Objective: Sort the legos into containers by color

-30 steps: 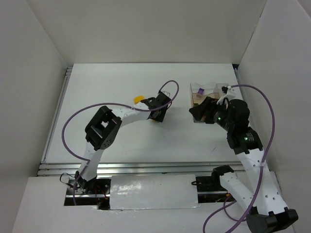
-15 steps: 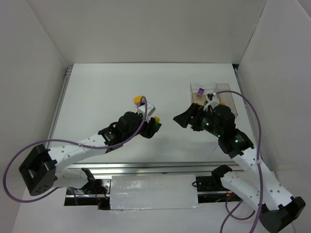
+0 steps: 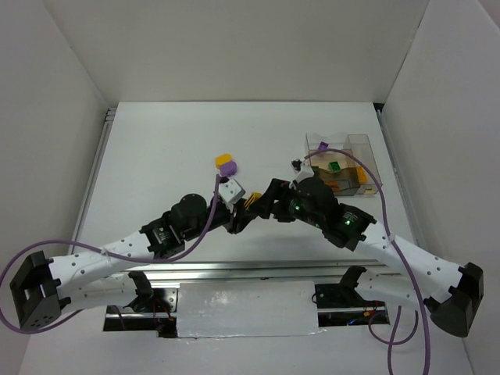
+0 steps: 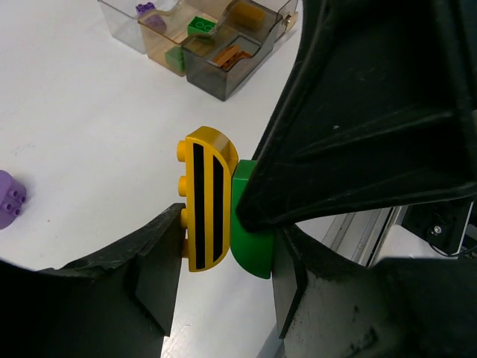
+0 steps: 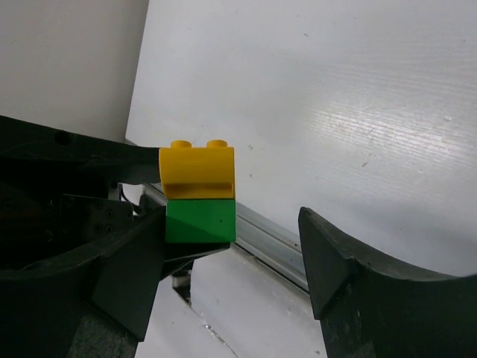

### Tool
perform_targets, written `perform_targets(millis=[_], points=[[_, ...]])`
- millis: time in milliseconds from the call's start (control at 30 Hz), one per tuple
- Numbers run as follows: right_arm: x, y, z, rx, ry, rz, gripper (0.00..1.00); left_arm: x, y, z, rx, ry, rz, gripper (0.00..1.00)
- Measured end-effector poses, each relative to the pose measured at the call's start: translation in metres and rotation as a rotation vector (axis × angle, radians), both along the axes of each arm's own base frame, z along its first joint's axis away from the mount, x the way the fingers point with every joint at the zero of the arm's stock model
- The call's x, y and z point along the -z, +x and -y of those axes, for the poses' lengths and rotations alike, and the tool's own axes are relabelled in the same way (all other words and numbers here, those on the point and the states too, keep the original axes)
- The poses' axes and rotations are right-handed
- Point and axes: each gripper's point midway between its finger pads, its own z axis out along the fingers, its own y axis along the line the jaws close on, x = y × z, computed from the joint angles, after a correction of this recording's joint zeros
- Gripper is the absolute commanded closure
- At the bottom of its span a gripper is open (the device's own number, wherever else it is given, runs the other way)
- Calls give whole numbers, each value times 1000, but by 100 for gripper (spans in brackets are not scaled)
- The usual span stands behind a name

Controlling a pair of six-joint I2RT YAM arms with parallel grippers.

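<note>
Looking at a small yellow curved plastic brick with black stripes [image 4: 203, 198] stuck to a green plastic brick [image 4: 252, 239], pinched narrow in the left hand [image 4: 226, 257] over the white surface [image 3: 172, 141], near the middle of its front edge. Got the right hand [image 5: 231, 224] gaping wide around the same pair, one finger just beside the green. Also spotted the clear divided plastic box [image 3: 344, 168] by the right edge, plus a loose purple brick [image 3: 227, 166] further back.

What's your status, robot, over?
Left gripper shut on yellow-green lego pair. Right gripper open, one finger touching its green half. Loose purple lego lies apart, not in the way.
</note>
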Motion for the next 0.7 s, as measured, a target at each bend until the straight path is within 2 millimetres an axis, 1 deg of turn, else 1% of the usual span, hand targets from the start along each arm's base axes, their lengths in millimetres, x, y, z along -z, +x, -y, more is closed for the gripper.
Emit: perform_targets(millis=[33,100,133,200,233,267,300,367,400,467,500,600,700], points=[[0,0,-2,2,2,3,34,-2,-1,0,4,-2,5,100],[-2,1,-8,1,13,11,45,-2,-3,-1,12,0,8,100],[-3,1,-11,-1,19,17,55,-2,-4,-1,17,2,7,100],[-6,0,-18,-18,30,29,66,-1,-6,-1,26,6,3,100],[-6,0,-19,-17,30,31,85,0,-6,-1,26,10,2,100],[-5,1,-20,-19,30,32,94,1,-6,-2,24,14,3,98],[-5,2,-21,-22,29,34,100,1,-5,-3,22,19,6,95],[-3,2,-23,-32,25,37,100,3,-5,-4,19,27,5,61],[-3,1,-24,-39,24,42,100,4,-4,-5,15,29,4,28],[-5,1,-25,-56,31,63,100,2,-5,-6,12,22,-2,4],[-6,1,-27,-71,40,83,100,-1,-8,-5,16,5,-10,0],[-9,-1,-25,-114,69,148,100,-14,-15,-7,23,-39,-19,0],[-15,0,-11,-147,97,224,100,-25,-23,-13,26,-74,-39,0]])
